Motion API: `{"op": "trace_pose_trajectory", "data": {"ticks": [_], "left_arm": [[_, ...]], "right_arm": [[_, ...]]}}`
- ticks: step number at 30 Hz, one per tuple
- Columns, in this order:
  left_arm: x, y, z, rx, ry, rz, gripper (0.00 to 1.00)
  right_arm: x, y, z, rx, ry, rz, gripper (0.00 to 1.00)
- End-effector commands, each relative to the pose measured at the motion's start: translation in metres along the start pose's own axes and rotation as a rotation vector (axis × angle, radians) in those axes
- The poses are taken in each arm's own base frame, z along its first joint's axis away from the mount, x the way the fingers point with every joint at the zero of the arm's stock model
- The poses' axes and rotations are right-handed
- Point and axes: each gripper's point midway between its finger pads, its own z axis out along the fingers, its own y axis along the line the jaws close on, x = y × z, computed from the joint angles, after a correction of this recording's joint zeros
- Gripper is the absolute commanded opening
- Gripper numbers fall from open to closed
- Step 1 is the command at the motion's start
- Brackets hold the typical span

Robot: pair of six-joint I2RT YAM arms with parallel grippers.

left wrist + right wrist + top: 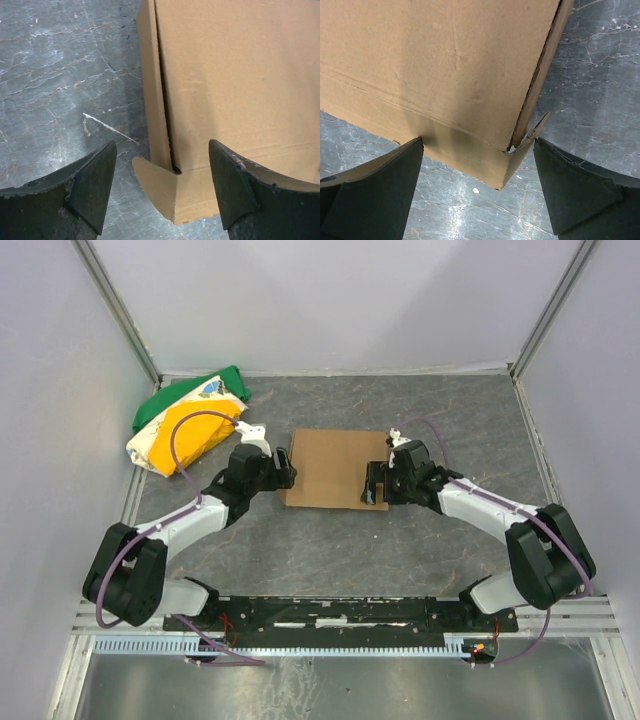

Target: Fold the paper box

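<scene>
Our left gripper (284, 468) stands spread wide at the left edge of the paper box (335, 465), gripping nothing. Its wrist view shows one finger (90, 185) over the bare table (400, 560) and the other over the cardboard top, with the box's near corner between them. Our right gripper (376, 484) is likewise spread and empty at the box's right edge, straddling the other near corner, where a small tab (532, 131) of cardboard sticks out bent. We see the box closed into a compact brown rectangle, lying flat mid-table between both arms. We cannot tell whether any finger touches it. A green, yellow and white cloth bundle (188, 425) lies well apart, at the far left.
</scene>
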Motion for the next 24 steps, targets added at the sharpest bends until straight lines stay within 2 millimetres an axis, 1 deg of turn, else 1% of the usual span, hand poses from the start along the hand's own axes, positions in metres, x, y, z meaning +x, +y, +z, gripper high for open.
{"op": "trace_pose_trajectory", "data": {"ticks": [1, 3, 5, 8, 13, 16, 21, 24], "left_arm": [[-0.022, -0.018, -0.009, 0.087, -0.096, -0.029, 0.80], [-0.020, -0.019, -0.010, 0.105, -0.112, -0.058, 0.81], [-0.016, -0.028, -0.012, 0.157, -0.112, -0.107, 0.81], [-0.005, -0.042, -0.011, 0.235, -0.074, -0.170, 0.80], [0.022, -0.059, -0.005, 0.303, 0.044, -0.227, 0.79], [0.032, -0.068, -0.010, 0.317, 0.090, -0.235, 0.78], [0.025, -0.082, -0.028, 0.349, 0.074, -0.239, 0.76], [0.018, -0.084, -0.035, 0.348, 0.060, -0.243, 0.75]], "right_arm": [[-0.022, 0.015, -0.002, -0.079, -0.102, -0.033, 0.99], [-0.021, 0.012, 0.001, -0.068, -0.100, -0.030, 0.99], [-0.018, 0.010, 0.003, -0.065, -0.091, -0.026, 0.99], [-0.015, 0.015, 0.001, -0.097, -0.080, -0.024, 0.99], [-0.013, 0.020, -0.015, -0.109, -0.053, -0.022, 0.99], [-0.008, 0.019, -0.027, -0.098, -0.022, -0.022, 0.99], [-0.007, 0.025, -0.043, -0.114, -0.006, -0.018, 0.99], [-0.008, 0.025, -0.047, -0.113, -0.004, -0.019, 0.99]]}}
